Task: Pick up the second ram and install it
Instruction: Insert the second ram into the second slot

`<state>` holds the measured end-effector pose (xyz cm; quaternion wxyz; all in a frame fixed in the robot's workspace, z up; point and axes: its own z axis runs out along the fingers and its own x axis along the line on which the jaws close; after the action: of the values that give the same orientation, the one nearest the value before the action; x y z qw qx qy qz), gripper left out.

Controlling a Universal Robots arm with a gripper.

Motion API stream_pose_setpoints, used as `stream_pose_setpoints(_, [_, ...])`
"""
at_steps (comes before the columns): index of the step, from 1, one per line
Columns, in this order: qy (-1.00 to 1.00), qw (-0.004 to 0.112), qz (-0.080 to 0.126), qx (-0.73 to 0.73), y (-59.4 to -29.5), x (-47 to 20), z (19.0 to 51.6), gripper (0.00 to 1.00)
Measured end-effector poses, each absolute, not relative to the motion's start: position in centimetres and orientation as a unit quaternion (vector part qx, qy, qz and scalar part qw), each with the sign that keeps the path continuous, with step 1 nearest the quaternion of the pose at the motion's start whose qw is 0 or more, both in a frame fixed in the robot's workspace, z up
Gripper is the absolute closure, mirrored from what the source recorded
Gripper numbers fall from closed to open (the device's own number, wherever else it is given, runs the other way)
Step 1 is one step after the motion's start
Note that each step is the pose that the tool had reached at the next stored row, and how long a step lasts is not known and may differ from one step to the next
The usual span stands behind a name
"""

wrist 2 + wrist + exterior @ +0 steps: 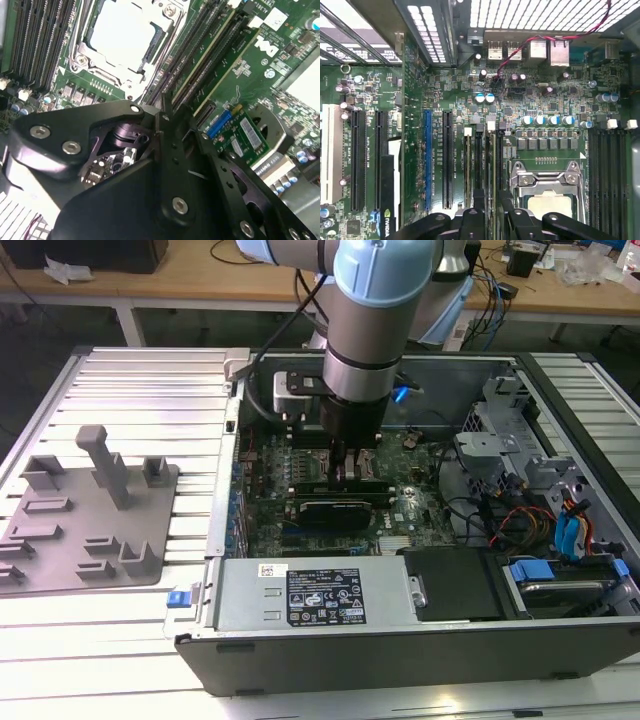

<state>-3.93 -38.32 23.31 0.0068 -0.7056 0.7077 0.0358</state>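
My gripper [352, 472] reaches down into the open computer case [400, 650], onto the memory slots beside the processor socket [547, 192]. In the first wrist view it [492, 222] straddles a narrow green stick, the second ram [493, 165], which stands on edge in its slot. In the second wrist view that ram [200, 54] runs under the gripper's black housing [125, 175]. Another stick [227, 70] sits in a slot beside it. How deep the ram sits in its slot is hidden.
A grey fixture plate [90, 510] with upright posts lies on the slatted table at the exterior view's left. The power supply [310, 595] lines the case's front. Drive cage and cables [520, 470] crowd the exterior view's right. Long expansion slots [427, 160] flank the memory slots.
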Motion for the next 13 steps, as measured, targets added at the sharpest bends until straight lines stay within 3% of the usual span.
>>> stream_pose_setpoints(6, [0.708, 0.007, 0.035, -0.706, -38.3, -3.9, 25.6, 0.77])
stream_pose_setpoints(13, [0.708, 0.007, 0.035, -0.706, -38.3, -2.4, 25.7, 0.77])
